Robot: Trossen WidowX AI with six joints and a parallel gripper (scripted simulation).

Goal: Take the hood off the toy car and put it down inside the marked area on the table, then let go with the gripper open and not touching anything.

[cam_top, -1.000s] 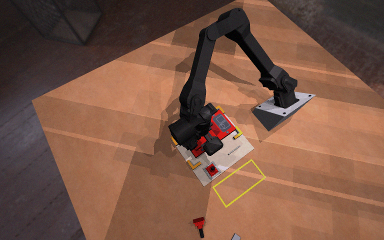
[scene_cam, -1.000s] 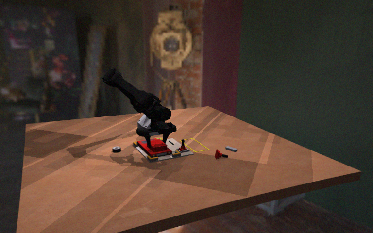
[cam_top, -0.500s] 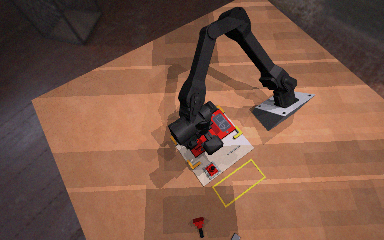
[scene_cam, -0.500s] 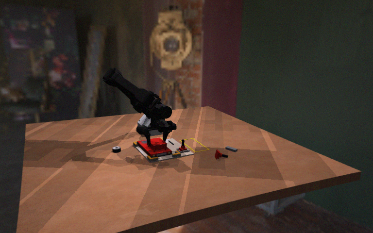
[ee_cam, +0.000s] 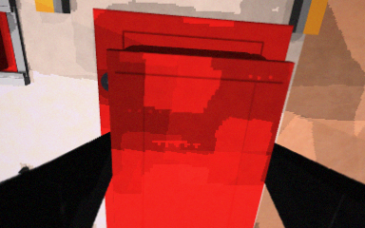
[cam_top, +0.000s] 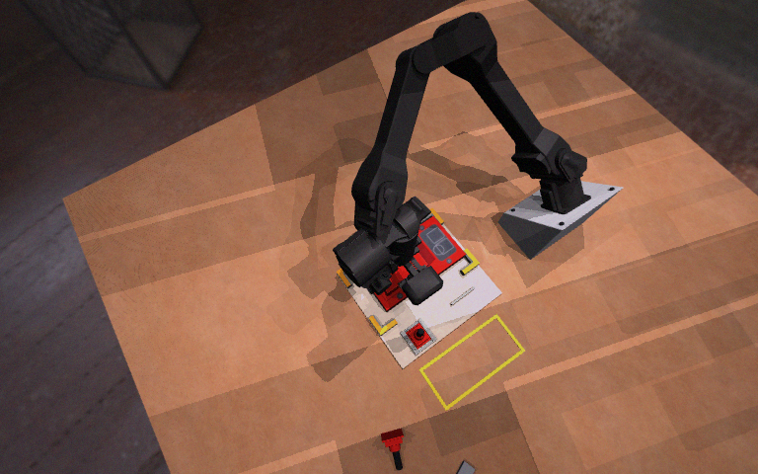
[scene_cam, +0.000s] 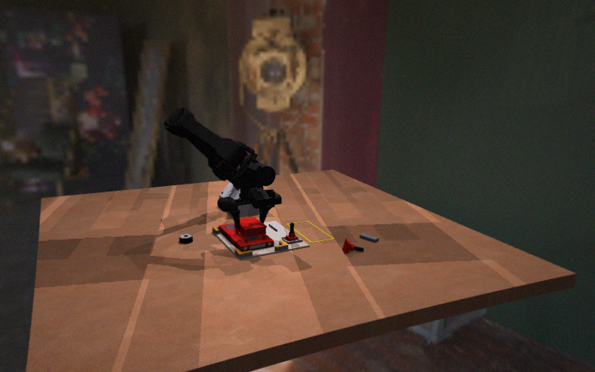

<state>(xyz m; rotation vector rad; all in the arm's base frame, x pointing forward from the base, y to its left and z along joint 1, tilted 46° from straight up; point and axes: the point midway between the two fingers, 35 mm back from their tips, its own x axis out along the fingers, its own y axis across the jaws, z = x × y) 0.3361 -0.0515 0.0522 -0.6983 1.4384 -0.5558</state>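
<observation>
We see the gripper (scene_cam: 249,215) clamped on the red hood (ee_cam: 194,138), raised slightly clear of the toy car (ee_cam: 118,28) so it can reach the yellow-marked area (cam_top: 471,360) nearby on the worktop (cam_top: 636,363).

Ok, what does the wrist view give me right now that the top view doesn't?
Only the wrist view shows the red hood raised off the toy car, a dark gap at its far edge, a black finger on each side. Only the top view shows the yellow marked area, the arm's base plate and the loose red part. Both show the red car on its white board.
</observation>
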